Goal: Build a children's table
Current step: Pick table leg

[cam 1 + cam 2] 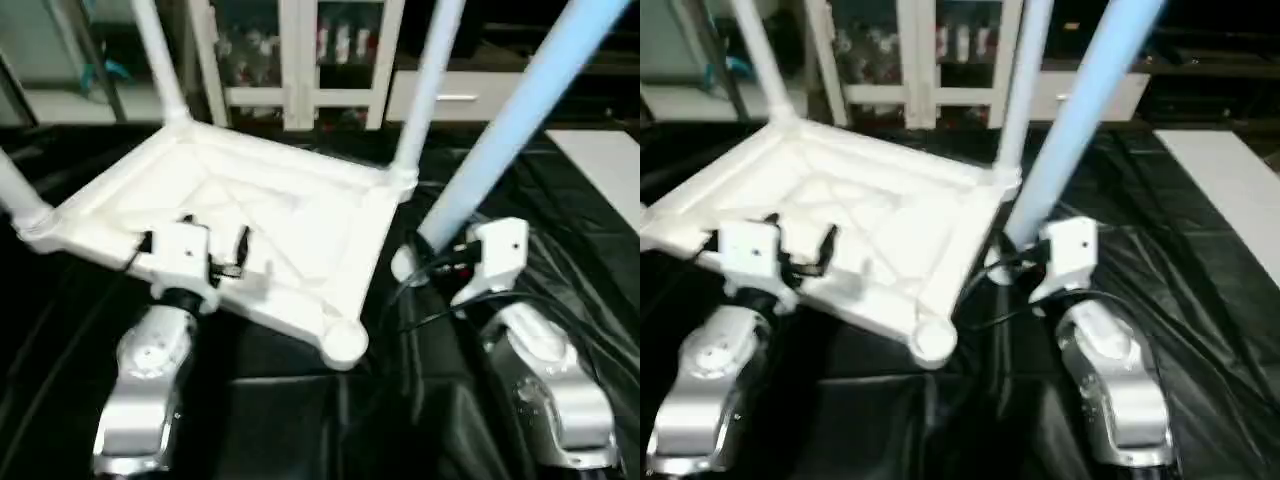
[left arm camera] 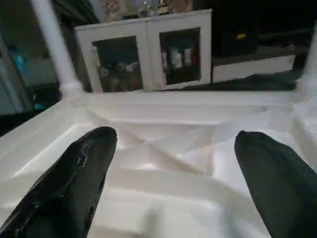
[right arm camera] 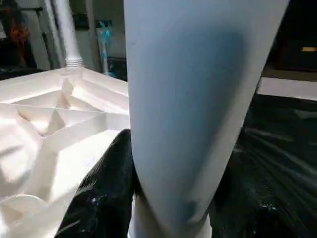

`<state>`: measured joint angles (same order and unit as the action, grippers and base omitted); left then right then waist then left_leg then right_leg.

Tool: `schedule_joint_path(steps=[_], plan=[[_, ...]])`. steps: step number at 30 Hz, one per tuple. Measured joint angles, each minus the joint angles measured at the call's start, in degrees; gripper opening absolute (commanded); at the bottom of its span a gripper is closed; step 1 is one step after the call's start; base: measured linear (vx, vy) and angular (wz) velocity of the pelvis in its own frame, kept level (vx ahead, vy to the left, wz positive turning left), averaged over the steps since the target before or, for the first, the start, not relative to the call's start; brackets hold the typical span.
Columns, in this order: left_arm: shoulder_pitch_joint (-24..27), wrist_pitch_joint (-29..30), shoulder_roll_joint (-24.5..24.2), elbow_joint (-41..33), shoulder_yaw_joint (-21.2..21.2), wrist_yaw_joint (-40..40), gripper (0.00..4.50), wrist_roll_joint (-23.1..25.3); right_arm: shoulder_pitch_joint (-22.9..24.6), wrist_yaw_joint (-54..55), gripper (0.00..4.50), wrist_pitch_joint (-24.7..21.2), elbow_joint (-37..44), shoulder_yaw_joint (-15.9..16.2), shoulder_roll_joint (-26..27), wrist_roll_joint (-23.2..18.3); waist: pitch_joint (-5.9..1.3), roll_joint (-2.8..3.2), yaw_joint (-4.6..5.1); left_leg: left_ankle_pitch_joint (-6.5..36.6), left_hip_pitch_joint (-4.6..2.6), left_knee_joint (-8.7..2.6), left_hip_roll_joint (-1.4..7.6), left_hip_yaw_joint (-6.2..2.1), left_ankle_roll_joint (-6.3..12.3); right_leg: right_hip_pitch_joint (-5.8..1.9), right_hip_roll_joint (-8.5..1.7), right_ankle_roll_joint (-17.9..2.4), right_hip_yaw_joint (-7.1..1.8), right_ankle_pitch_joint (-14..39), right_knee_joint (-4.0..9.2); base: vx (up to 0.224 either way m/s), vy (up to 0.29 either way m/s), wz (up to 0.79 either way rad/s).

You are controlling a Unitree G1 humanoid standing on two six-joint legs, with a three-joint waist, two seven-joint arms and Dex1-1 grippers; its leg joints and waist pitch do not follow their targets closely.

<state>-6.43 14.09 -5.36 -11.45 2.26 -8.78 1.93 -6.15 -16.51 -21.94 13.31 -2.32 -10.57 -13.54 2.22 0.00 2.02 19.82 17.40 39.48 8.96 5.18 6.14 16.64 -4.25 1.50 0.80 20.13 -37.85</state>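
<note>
Left fingers (image 2: 79, 178): spread wide apart, hovering at the near edge of the tabletop (image 1: 270, 225), nothing between them.
Right fingers (image 3: 106, 198): clamped on the loose leg (image 1: 510, 125), down at its lower end.
Loose leg: slants from centre right up to the frame's upper right corner.
Tabletop: upside down, X-ribs up, left-centre of the head view on the black-covered worktop (image 1: 300, 420).
Fitted legs (image 1: 160, 60): three standing in corner sockets; near socket (image 1: 345, 340) still open.
Background: white glass-door cabinet (image 2: 158, 49), flat white board (image 1: 605, 170) far right.
</note>
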Motion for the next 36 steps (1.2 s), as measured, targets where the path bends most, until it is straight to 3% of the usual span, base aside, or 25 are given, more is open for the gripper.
schedule_joint_path(steps=[1, 2, 3, 4, 6, 7, 8, 9, 10, 11, 12, 13, 14, 15, 17, 20, 23, 25, 28, 36], plan=[[-0.24, 0.01, 0.50, -0.02, -1.01, -0.29, 4.34, -0.08, 0.00, 0.17, 1.86, 0.00, 0.01, -0.70, -0.36, 0.09, 0.02, 0.52, -0.67, -0.49, 0.77, 0.56, -0.01, 0.10, -0.14, -1.00, 0.70, -0.05, -0.15, -0.17, 0.90, 0.026, 0.040, 0.18], [-0.18, 0.00, 0.23, -0.08, -1.28, -0.47, 4.34, -0.17, -0.43, 0.35, 1.86, 0.02, 0.04, -0.95, -0.61, 0.16, -0.10, 1.41, -1.35, -0.62, 1.29, -0.24, 0.34, 0.11, -2.18, -1.90, 1.46, -0.17, 0.25, -0.23, 1.48, 0.000, 0.000, 0.00], [0.00, 0.01, -0.42, -0.07, -0.85, -0.46, 4.34, -0.31, -0.53, 0.37, 1.86, 0.14, 0.26, -0.88, -0.31, 0.15, -0.29, 1.70, -1.41, -0.88, 0.98, -0.76, 0.91, -0.01, -5.93, -2.06, 1.85, -0.28, 0.46, -0.23, 1.63, 0.089, -0.011, 0.08], [0.26, 0.00, -1.00, 0.01, 0.05, -0.39, 4.34, -0.51, -0.75, 0.28, 1.86, 0.19, 0.31, 0.18, 0.64, 0.13, -0.37, 1.62, -0.68, -1.40, 0.12, -1.55, 0.74, -0.58, -9.24, -1.26, 1.51, -2.02, 1.56, 0.49, 0.41, 0.084, -0.032, 0.00], [0.53, 0.07, -1.60, 0.25, 2.01, -0.15, 4.34, -0.54, -0.63, -0.12, 1.86, 0.18, 0.32, 1.86, 1.27, 0.12, -0.53, 0.92, -0.17, -1.24, -0.41, -1.77, -0.42, -0.82, -8.95, 1.49, 0.06, -3.49, 1.74, 0.82, -3.62, 0.060, -0.056, -0.12], [0.46, 0.07, -1.59, 0.32, 2.16, -0.06, 4.34, -0.56, -0.40, -0.14, 1.86, 0.18, 0.31, 1.92, 1.26, 0.13, -0.78, 0.26, 0.14, -1.11, -0.55, -1.90, -1.26, -0.88, -8.72, 3.10, -0.60, -3.13, 1.54, 0.49, -3.87, 0.025, -0.044, -0.18], [0.17, 0.07, -1.23, 0.65, 1.90, 0.01, 4.34, -0.61, -0.04, -0.04, 1.86, 0.19, 0.28, 1.53, 0.75, 0.19, -0.70, -0.39, 0.55, -0.78, -0.40, -1.61, -2.24, -0.75, -8.03, 3.16, -1.05, -0.07, 0.71, -0.33, -3.42, 0.053, -0.030, 0.02], [-0.26, 0.10, -0.30, 0.93, 1.26, 0.06, 4.34, -0.69, 0.48, 0.07, 1.86, 0.18, 0.23, 0.63, 0.16, 0.22, -0.65, -0.46, 0.48, -0.27, -0.09, -0.74, -2.53, -0.24, -4.50, 2.58, -0.47, 0.01, -0.03, -0.31, -2.93, 0.075, 0.000, 0.17], [-0.85, 0.11, 0.55, 1.18, -0.73, -0.18, 4.34, -0.99, 1.09, 0.47, 1.86, 0.14, 0.03, -0.59, -0.29, 0.24, -0.57, -0.18, -0.02, -0.73, 1.38, 2.53, -2.46, -0.19, 0.03, 1.37, 0.04, -0.17, -0.57, -0.68, -1.49, 0.075, 0.000, 0.17], [-0.95, 0.10, 0.68, 1.15, -1.32, -0.34, 4.34, -1.04, 1.19, 0.57, 1.86, 0.11, -0.02, -1.04, -0.66, 0.31, -0.55, -0.15, -0.51, -0.97, 2.09, 3.81, -2.54, -0.15, 0.39, 0.72, 0.13, -0.23, -0.74, -0.85, -0.86, 0.000, 0.000, 0.00], [-0.83, 0.09, 0.46, 1.09, -1.35, -0.51, 4.34, -1.18, 0.89, 0.60, 1.86, 0.12, 0.11, -1.39, -0.85, 0.32, -0.54, -0.02, -1.10, -1.97, 3.65, 3.80, -2.43, -0.03, -1.31, -0.41, 0.72, -0.49, -0.44, -1.24, 0.50, 0.000, 0.000, 0.00], [-0.84, 0.09, -0.14, 0.66, -0.84, -0.77, 4.34, -1.48, 0.28, 0.58, 1.86, 0.14, 0.40, -1.43, -0.79, 0.25, -0.75, 1.72, -1.36, -3.46, 4.23, -1.29, -1.40, -0.07, -3.45, -1.21, 1.89, -0.57, 0.75, -1.31, 1.08, 0.000, 0.000, 0.00], [-0.75, 0.05, -1.03, 0.27, -0.43, -1.26, 4.34, -1.98, -0.15, 0.57, 1.86, 0.20, 0.53, -1.41, -0.37, 0.22, -0.72, 2.67, -1.18, -5.87, 4.26, -1.16, -0.58, -0.61, -7.46, -1.47, 2.43, -0.44, 1.44, -1.04, 0.67, 0.073, 0.051, -0.04], [-0.07, 0.08, -1.82, 0.22, -0.04, -2.21, 4.34, -2.34, -0.16, 0.55, 1.86, 0.19, 0.56, -0.73, 0.40, 0.19, -0.81, 2.62, -0.88, -5.73, 4.28, -1.06, -0.63, -0.87, -7.46, -1.37, 2.37, -0.99, 1.77, -0.80, 0.68, 0.000, 0.000, 0.00], [1.08, 0.18, -4.72, 0.72, 0.18, -5.75, 4.34, -3.45, -0.36, 0.34, 1.86, 0.18, 0.65, 0.99, 0.83, 0.15, -0.93, 2.16, -0.92, -5.83, 4.94, -0.78, -1.09, -0.76, -7.12, 0.12, 1.72, -1.20, 1.59, -0.98, -0.43, 0.041, 0.028, -0.01], [0.79, -0.98, -7.80, 3.04, -1.58, -12.33, 4.34, -4.59, -0.42, 0.49, 1.86, 0.14, 0.60, 0.38, 0.38, 0.15, -0.97, 2.04, -1.64, -6.59, 5.97, -0.91, -2.05, -0.44, -7.27, 1.39, 0.87, 1.40, 0.64, -1.10, -1.01, 0.000, 0.000, 0.00], [-1.47, -1.53, -9.72, 6.42, -3.41, -17.50, 4.34, -5.88, -0.55, 0.41, 1.86, 0.08, 0.11, -0.59, -0.75, 0.15, -0.74, 1.79, -2.48, -7.56, 5.99, -2.39, -2.13, 0.27, -7.18, 2.16, 0.74, 1.35, 0.22, -2.07, -0.78, -0.054, 0.000, -0.05], [-2.49, -1.48, -11.36, 7.82, -3.37, -19.99, 4.34, -6.83, -0.59, 0.17, 1.86, 0.09, 0.04, -1.51, -1.50, 0.15, -0.59, 1.85, -2.37, -8.14, 5.66, -3.06, -1.71, 0.80, -7.58, 1.99, 0.84, 0.62, 0.24, -2.65, -0.14, -0.128, -0.002, -0.05], [-4.89, -0.82, -13.89, 9.69, -3.89, -24.79, 4.34, -8.05, -1.19, -1.13, 1.86, 0.09, -0.50, -2.01, -3.31, 0.00, -0.31, 1.93, -2.17, -8.39, 5.47, -3.18, -1.14, 1.80, -7.65, 2.04, 0.83, 0.27, 0.13, -3.42, -0.09, -0.101, 0.011, -0.01], [-10.08, 1.13, -17.81, 14.15, -7.36, -37.45, 4.34, -11.67, -4.13, -6.16, 1.86, -0.17, -2.85, -3.50, -7.71, -2.11, 0.17, 1.61, -2.22, -8.41, 4.93, -3.33, -0.94, 2.80, -7.69, 2.42, 0.34, 0.14, 0.01, -4.08, -0.03, -0.062, 0.010, -0.03]])
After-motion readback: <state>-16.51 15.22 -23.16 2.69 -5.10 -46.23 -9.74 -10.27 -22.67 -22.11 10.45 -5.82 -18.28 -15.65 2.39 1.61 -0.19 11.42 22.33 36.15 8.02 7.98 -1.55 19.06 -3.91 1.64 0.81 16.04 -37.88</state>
